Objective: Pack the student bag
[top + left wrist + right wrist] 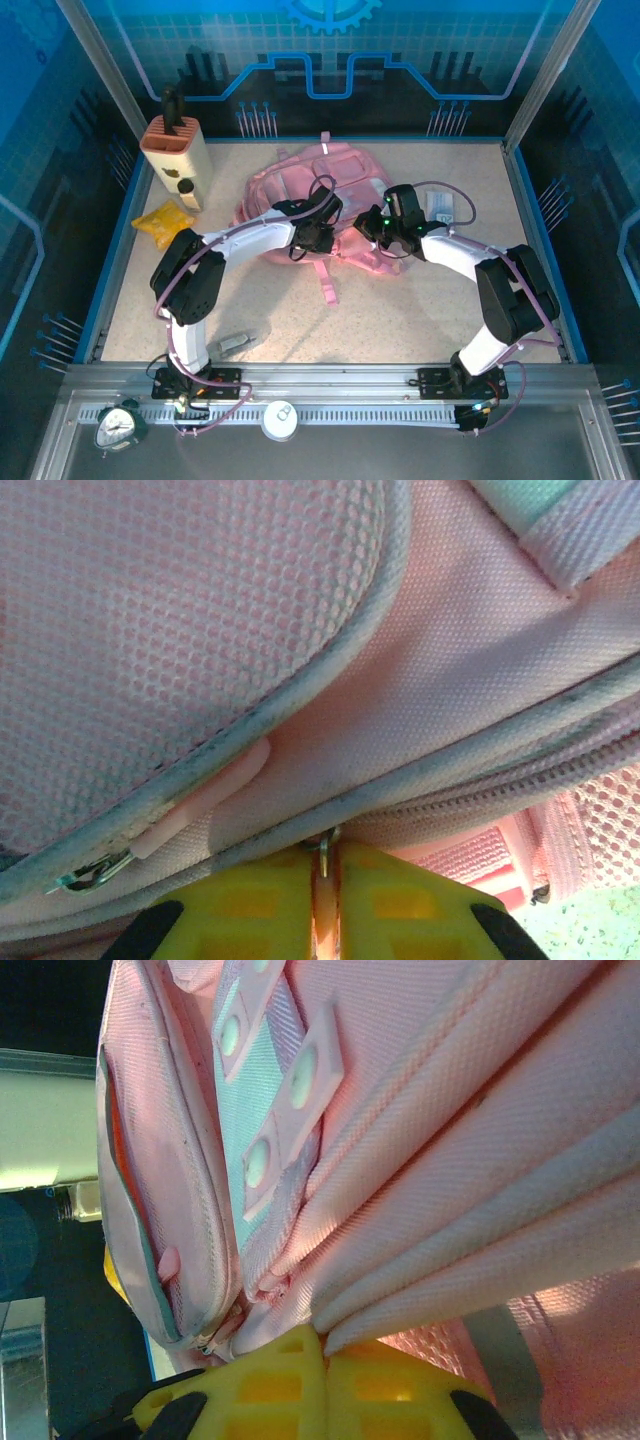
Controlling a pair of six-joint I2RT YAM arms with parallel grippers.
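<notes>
The student bag (pixel 300 185) is a soft pink backpack lying in the middle of the table, its straps trailing toward the near side. My left gripper (pixel 318 228) is at its near edge. In the left wrist view its yellow fingers (pixel 250 895) are shut on a pink zip pull (pixel 327 848) with a metal ring, under the bag's zip line (pixel 520 775). My right gripper (pixel 385 228) is at the bag's right side. Its yellow fingers (pixel 270 1385) are shut on a fold of the pink fabric (pixel 440 1260).
A yellow packet (pixel 163 220) lies left of the bag, below a beige holder (pixel 175 150) with a black handle. A pale flat item (pixel 440 205) lies right of the bag. A small grey object (pixel 236 343) rests by the left arm's base.
</notes>
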